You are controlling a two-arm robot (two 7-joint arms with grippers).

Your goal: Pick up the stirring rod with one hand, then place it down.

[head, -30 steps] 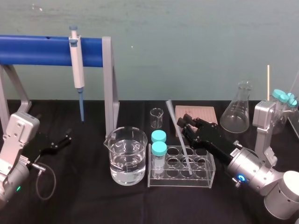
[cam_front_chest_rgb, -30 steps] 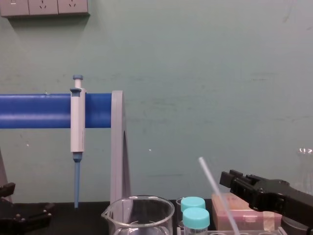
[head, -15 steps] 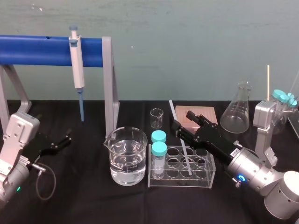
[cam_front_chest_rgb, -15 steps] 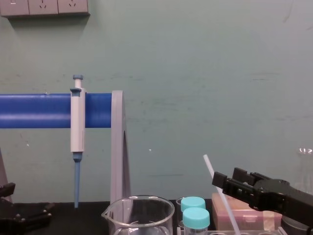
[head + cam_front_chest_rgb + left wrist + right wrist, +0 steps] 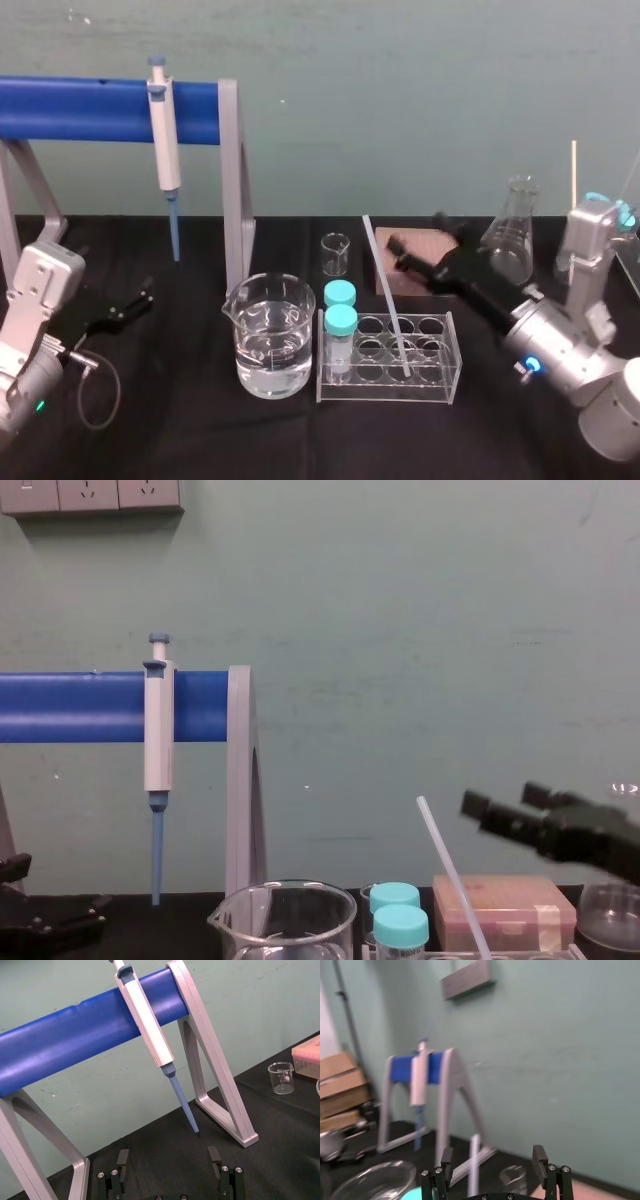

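Note:
The stirring rod [image 5: 385,290] is a thin translucent-white stick that leans in the clear tube rack [image 5: 385,386], its top tilted towards the back left. In the chest view the stirring rod [image 5: 452,875] rises from the lower edge. My right gripper [image 5: 415,235] hovers just right of the rod's upper part, open and apart from it, over the pink box. The right wrist view has its fingers [image 5: 539,1156] spread wide, with the rod [image 5: 474,1162] farther off between them. My left gripper [image 5: 135,300] rests open at the left, holding nothing.
A beaker of water [image 5: 270,335] stands left of the rack, with two teal-capped tubes [image 5: 340,318] in the rack's left end. Behind are a small beaker [image 5: 336,253], a pink box [image 5: 425,265] and a conical flask [image 5: 510,240]. A pipette [image 5: 165,140] hangs on the blue stand [image 5: 90,108].
My right gripper has opened and let go of the stirring rod, then drawn back to the right and upward. The rod stays leaning in the rack. The left arm has not moved.

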